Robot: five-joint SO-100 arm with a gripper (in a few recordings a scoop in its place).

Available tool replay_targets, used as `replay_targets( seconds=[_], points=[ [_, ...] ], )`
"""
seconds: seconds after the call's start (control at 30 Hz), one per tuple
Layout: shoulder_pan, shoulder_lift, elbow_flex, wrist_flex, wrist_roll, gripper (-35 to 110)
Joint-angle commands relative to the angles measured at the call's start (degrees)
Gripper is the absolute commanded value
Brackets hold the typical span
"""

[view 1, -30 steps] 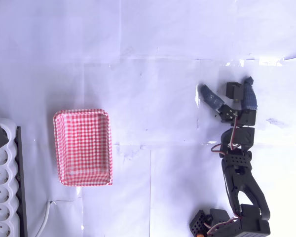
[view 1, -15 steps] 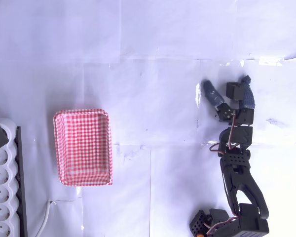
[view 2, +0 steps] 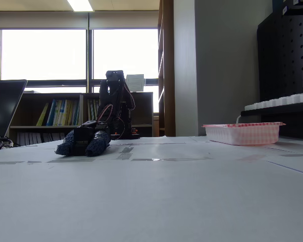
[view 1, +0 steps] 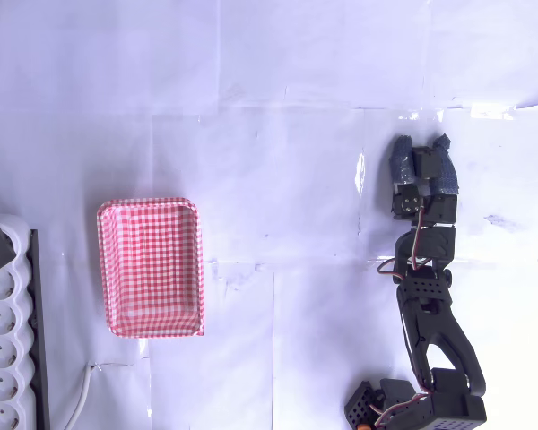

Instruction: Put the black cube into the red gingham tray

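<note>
End effector (view 1: 420,167) down on surface (view 1: 278,107), well apart from red gingham tray (view 1: 151,267), fingers pinching black cube (view 1: 424,165). Grasp looks done; you've lift, carry, drop left. Tray empty.

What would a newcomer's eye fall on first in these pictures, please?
The red gingham tray stands out at the left of the overhead view, bright on the white table, with nothing in it. At the right, the dark arm reaches up the picture, its blue-wrapped fingers closed round a black cube, low on the table in the fixed view.
</note>
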Motion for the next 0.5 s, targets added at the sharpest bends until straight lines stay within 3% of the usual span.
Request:
replay_targets(
  seconds=[0.0, 0.1, 0.27, 0.47],
  points=[
    [1.8, -10.3, 2.6, 24.4, 2.9, 0],
    [1.1, -21.0, 3.5, 48.8, 3.3, 0],
    [-3.9, -35.9, 8.1, 77.0, -1.1, 0],
    [-15.6, -39.1, 36.5, 113.9, -12.6, 0]
  ],
)
